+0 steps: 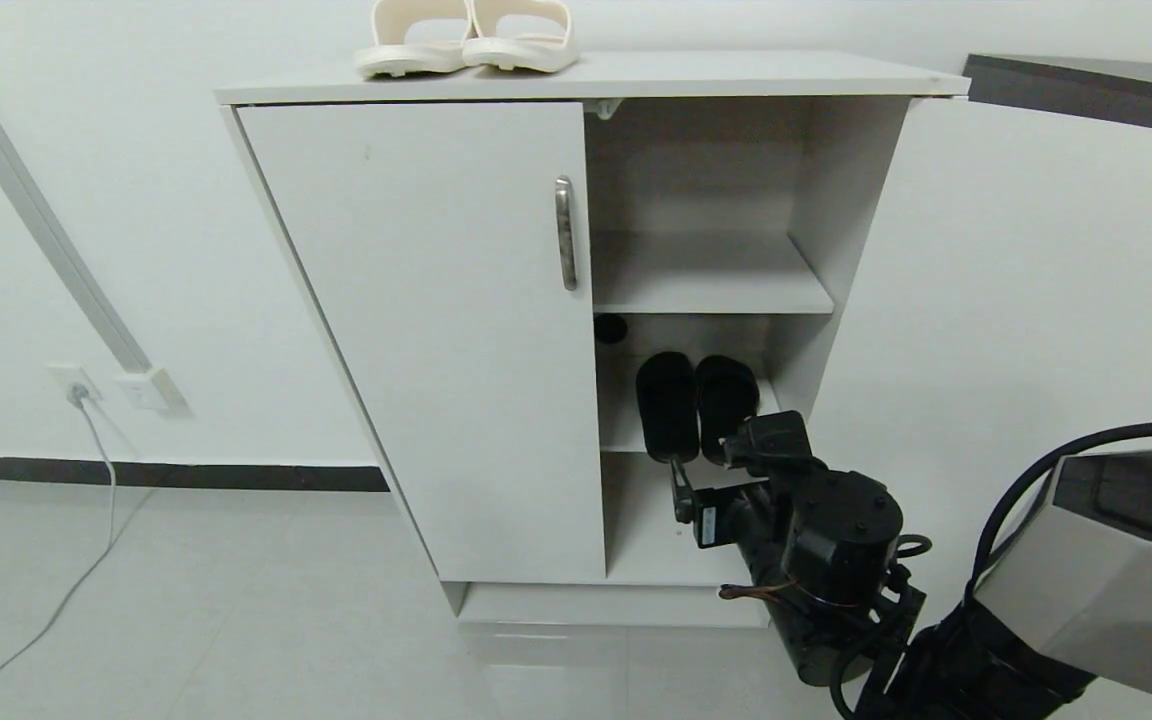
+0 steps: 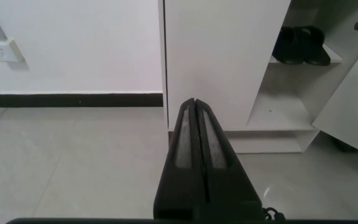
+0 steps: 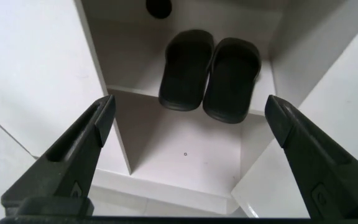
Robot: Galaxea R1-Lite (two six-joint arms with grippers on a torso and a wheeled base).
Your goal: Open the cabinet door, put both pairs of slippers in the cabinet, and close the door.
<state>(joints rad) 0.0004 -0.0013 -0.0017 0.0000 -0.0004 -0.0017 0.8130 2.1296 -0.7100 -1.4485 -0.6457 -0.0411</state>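
A pair of black slippers (image 1: pixel 696 405) (image 3: pixel 207 78) (image 2: pixel 302 45) lies side by side on the middle shelf of the white cabinet (image 1: pixel 586 75). A cream pair (image 1: pixel 466 38) rests on the cabinet's top. The right door (image 1: pixel 1016 280) is swung wide open; the left door (image 1: pixel 416 330) with its metal handle (image 1: pixel 564 232) is closed. My right gripper (image 1: pixel 711 465) (image 3: pixel 190 106) is open, just in front of and slightly below the black slippers, with nothing between its fingers. My left gripper (image 2: pixel 194 102) is shut and holds nothing; it is low over the floor, pointing at the closed door.
The upper shelf (image 1: pixel 711 275) and the bottom compartment (image 1: pixel 656 530) are bare. A wall socket with a cable (image 1: pixel 76 385) trailing onto the tiled floor is at the left. A grey unit (image 1: pixel 1086 85) stands behind the open door.
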